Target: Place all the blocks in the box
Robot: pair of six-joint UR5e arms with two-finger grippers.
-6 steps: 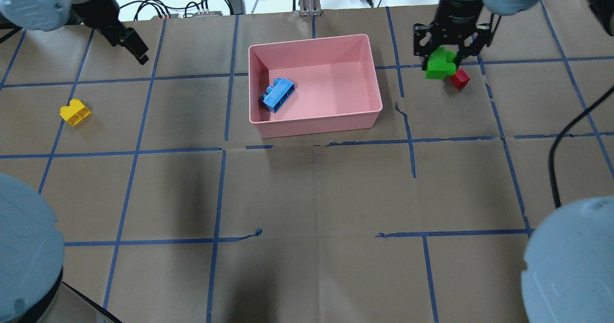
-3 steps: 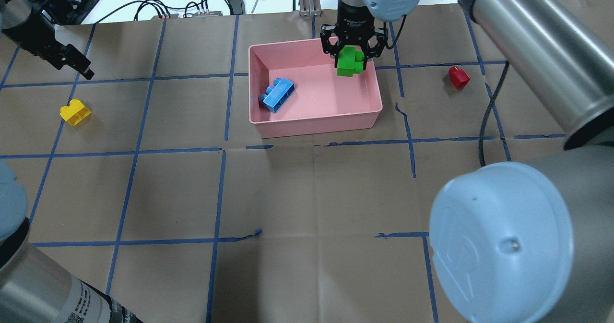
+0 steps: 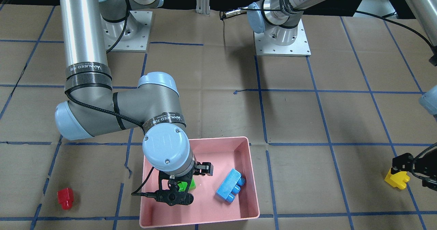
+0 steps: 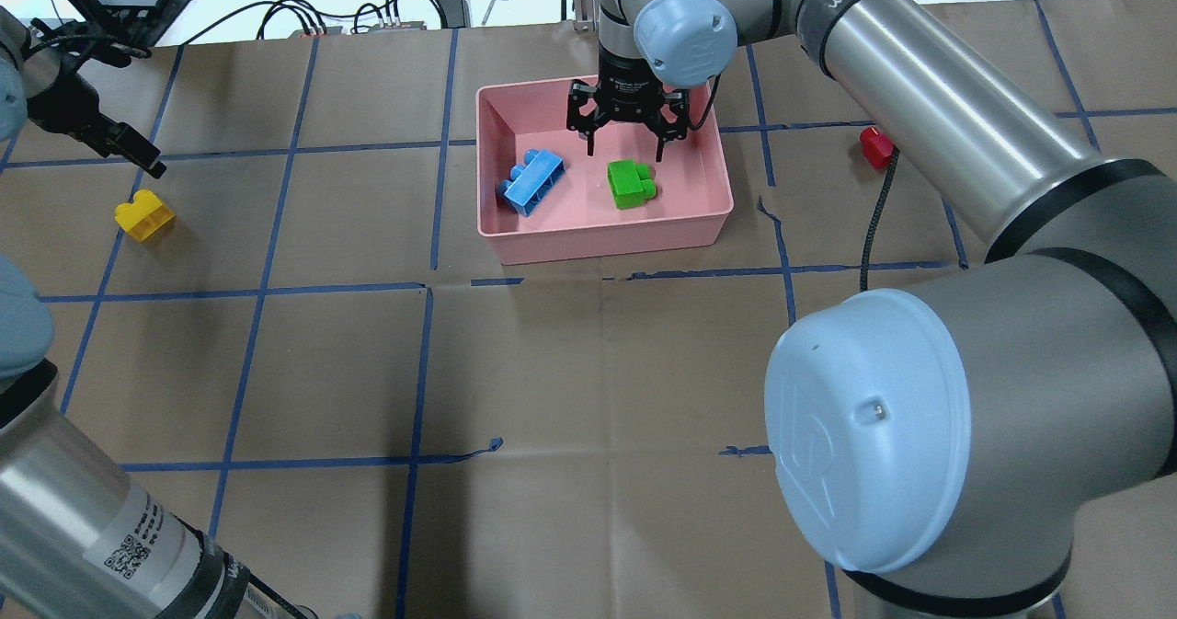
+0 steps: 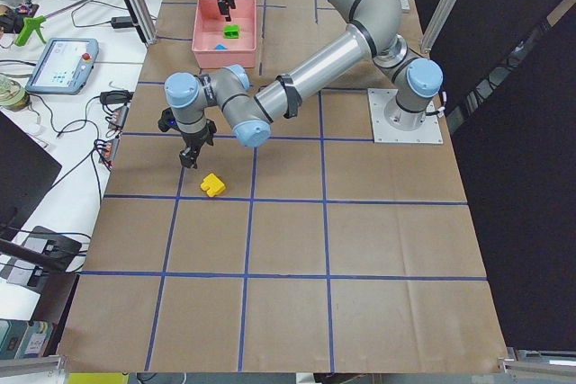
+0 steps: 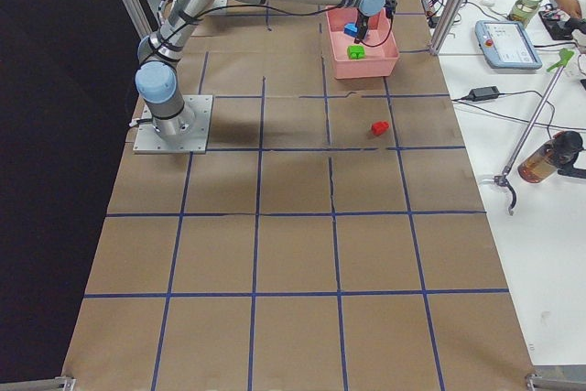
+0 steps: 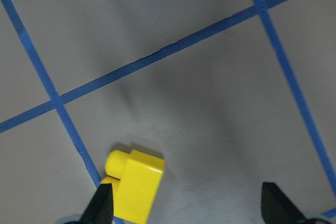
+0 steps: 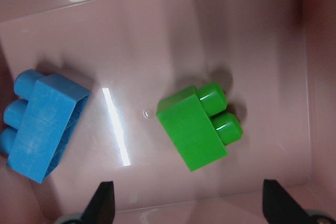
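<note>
The pink box [image 4: 487, 223] holds the light blue block [image 4: 533, 180] and the green block [image 4: 630, 184], both lying on its floor. My right gripper [image 4: 625, 141] hangs open and empty just above the green block [image 8: 199, 129], with the blue block [image 8: 44, 129] to one side. The yellow block [image 4: 144, 215] lies on the table at the left. My left gripper [image 4: 138, 154] is open above and just beyond it; in the left wrist view the yellow block [image 7: 134, 182] sits by one fingertip. The red block [image 4: 875, 143] lies on the table right of the box.
The table is brown paper with a grid of blue tape lines. Cables and electronics [image 4: 386, 17] lie beyond its far edge. The right arm's black cable [image 4: 878, 223] hangs beside the red block. The arm bases [image 3: 281, 42] stand at the robot's side.
My right gripper carried the green block from near the red block to over the box and opened; the block now lies on the box floor. My left arm shifted toward the yellow block.
</note>
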